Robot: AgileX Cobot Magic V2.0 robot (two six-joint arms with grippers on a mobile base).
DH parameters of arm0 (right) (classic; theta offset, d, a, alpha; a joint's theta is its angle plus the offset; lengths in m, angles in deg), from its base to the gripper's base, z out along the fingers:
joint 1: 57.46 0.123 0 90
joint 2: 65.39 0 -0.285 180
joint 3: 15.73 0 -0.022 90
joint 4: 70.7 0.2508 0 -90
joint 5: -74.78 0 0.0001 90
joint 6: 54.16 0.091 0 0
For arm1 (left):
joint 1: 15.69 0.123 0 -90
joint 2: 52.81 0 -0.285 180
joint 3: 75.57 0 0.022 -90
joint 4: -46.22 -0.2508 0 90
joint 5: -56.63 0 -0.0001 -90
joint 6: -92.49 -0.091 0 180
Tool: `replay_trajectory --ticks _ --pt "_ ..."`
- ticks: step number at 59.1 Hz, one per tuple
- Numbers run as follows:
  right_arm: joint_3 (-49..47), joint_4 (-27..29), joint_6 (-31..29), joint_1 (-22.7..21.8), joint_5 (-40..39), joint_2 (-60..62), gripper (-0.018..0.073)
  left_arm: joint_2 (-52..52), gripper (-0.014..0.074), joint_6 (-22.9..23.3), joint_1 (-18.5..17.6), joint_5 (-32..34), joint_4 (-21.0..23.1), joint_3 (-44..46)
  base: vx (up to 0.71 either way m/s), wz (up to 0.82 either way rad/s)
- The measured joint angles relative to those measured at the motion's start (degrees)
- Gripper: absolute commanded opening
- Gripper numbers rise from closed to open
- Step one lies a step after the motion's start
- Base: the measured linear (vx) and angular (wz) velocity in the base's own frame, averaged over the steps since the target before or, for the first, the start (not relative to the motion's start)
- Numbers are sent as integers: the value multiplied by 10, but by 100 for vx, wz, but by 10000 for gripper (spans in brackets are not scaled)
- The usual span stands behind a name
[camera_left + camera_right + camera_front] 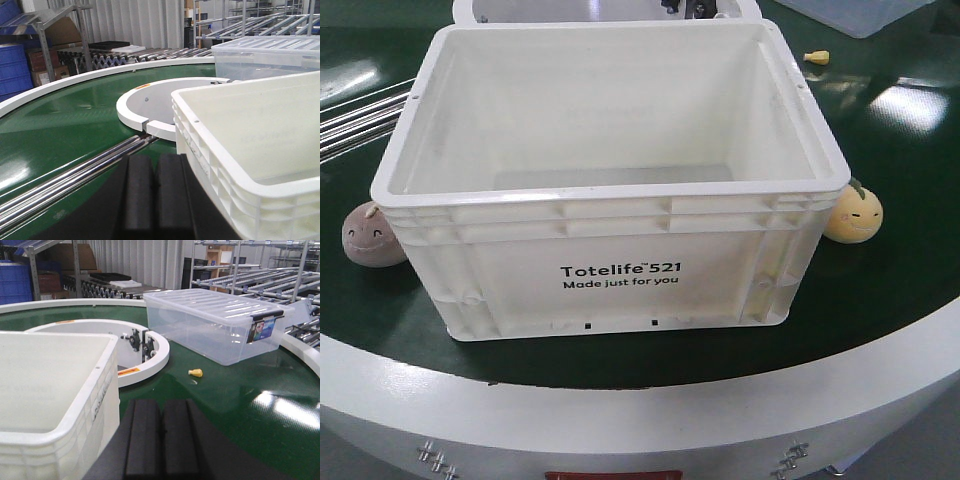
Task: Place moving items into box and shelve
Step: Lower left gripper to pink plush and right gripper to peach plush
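On the green round table (910, 300) the box (620, 300) stands the right way up, with its open top up and its black words facing the front camera. A pinkish soft toy (372, 236) with a smiling face sits on the table, touching the box's left side. A yellow soft toy (855, 212) leans on the box's right corner.

From the left wrist camera, the left gripper (155, 162) is high over the table. Its two black fingers (140, 195) are pressed together with nothing between them. The box (215, 150) is just beside it, on its right. Shiny metal rods (75, 172) run past on its left.

From the right wrist camera, the right gripper (161, 405) also has its fingers (179, 440) pressed together, with nothing in them. The box (100, 390) is just beside it, on its left. So the box sits between the two grippers. I cannot tell if either one touches it. Farther off lie a tiny yellow thing (195, 372) and a clear tub (215, 325) with a lid.
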Motion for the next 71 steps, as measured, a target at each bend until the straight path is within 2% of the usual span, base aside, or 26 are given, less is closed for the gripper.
replay_trajectory --ticks 22,27,32,46,51,57,71 --pt "0 0 8 0 -20 -1 8 0 0 0 0 5 0 -2 0 0" --pt "0 0 6 0 -20 -1 63 0 45 -4 0 5 0 -2 0 0" --pt "0 0 5 0 -20 -1 160 0 114 -12 0 5 0 -2 0 0" --pt "0 0 4 0 -8 -1 566 0 388 -17 0 5 0 -2 0 0" --pt "0 0 4 0 3 -1 657 4 467 -17 0 5 0 -2 0 0" --pt "0 0 4 0 6 -6 689 11 513 -17 0 4 0 -2 0 0" --pt "-4 0 10 0 15 -21 669 24 507 -17 0 5 0 -3 0 0"
